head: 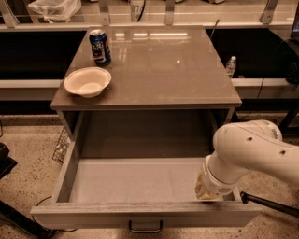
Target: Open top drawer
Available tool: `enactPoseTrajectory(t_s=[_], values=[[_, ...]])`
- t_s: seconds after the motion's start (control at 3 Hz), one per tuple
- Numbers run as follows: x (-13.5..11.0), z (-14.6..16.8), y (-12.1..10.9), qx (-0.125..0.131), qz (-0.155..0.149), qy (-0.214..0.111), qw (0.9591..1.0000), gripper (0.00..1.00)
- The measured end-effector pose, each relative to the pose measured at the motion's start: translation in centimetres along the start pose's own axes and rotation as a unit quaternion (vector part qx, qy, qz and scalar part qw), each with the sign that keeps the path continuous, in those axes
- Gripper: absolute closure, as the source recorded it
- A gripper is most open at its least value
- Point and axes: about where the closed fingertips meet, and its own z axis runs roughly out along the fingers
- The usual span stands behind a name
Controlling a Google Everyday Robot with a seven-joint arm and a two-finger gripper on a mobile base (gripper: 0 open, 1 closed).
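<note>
Grey tabletop (163,70): bowl (87,82), can (100,47); gripper (205,187) inside top drawer (84,219).

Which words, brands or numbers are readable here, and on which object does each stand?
blue can on the cabinet top: print too blurred to read.
white tag at the back: perhaps "87", uncertain.
water bottle: label too small.
top drawer, bowl, gripper at the drawer's right front corner: no text.

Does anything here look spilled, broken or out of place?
Nothing stands out. The drawer is out squarely, the gripper inside its front right corner; can and bowl stand upright on top.
</note>
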Motion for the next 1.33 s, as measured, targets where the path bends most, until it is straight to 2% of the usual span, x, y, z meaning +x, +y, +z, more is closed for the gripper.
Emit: enactPoseTrajectory(t_s=[0.33, 1.0, 1.33], values=[[0.0, -0.05, 0.07, 0.0, 0.0, 0.001, 1.0, 0.51], [-0.01, -0.12, 0.16, 0.001, -0.001, 0.001, 1.0, 0.05], [-0.01, -0.13, 0.18, 0.001, -0.001, 0.002, 1.0, 0.0]])
